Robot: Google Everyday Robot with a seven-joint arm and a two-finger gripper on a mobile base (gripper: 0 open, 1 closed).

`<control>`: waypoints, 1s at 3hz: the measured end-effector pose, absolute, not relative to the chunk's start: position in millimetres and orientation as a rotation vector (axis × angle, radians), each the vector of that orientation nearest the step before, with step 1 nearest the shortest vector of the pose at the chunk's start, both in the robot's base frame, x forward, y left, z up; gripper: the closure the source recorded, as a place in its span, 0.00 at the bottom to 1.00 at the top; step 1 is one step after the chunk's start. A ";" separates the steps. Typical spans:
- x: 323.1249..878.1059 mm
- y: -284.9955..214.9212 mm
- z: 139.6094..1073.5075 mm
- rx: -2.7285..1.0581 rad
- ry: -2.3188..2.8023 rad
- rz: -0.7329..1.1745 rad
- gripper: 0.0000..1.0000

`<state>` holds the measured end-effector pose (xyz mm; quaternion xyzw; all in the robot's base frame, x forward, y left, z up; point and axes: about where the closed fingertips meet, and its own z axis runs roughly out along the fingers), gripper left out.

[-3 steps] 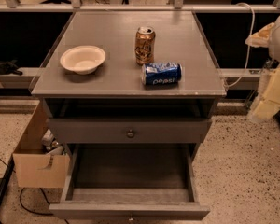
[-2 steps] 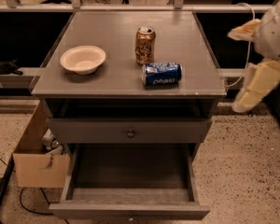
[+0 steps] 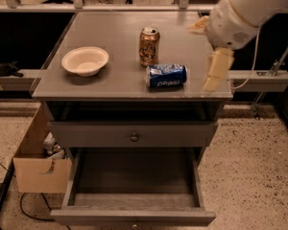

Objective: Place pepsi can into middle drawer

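— Where is the pepsi can [image 3: 166, 75]?

— On the cabinet top [image 3: 110, 28], lying on its side near the front edge, with its length running left to right. It isn't in anything's grip.

— And the gripper [image 3: 200, 58]?

— In the air over the right end of the top, just right of the can and not touching it. Its two pale fingers [image 3: 217, 71] stand well apart with nothing between them. I'd say that's so they can go either side of the can.

— Why come from that side?

— Probably because it's the clear way in. The gold can [image 3: 149, 46] stands upright just behind and to the left of the blue one, near it but apart. The bowl [image 3: 85, 60] sits further left, out of the way.

— Does the lying can matter?

— I think so. On its side it can roll toward the front edge, so the grip should close across the round body rather than push on it.

— Is the middle drawer [image 3: 134, 174] ready?

— It's pulled out wide below the closed drawer front [image 3: 134, 137], floor bare. Being open already, it needs no second hand. The can just has to be lifted, carried forward past the edge and lowered in.

— How far along?

— Early. The can has not been picked up yet.
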<state>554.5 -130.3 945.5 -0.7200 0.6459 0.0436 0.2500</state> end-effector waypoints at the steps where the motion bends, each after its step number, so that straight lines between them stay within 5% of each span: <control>1: 586.3 -107.7 929.0 -2.055 1.743 0.151 0.00; 3: 631.9 -114.9 912.3 -2.043 1.816 0.206 0.00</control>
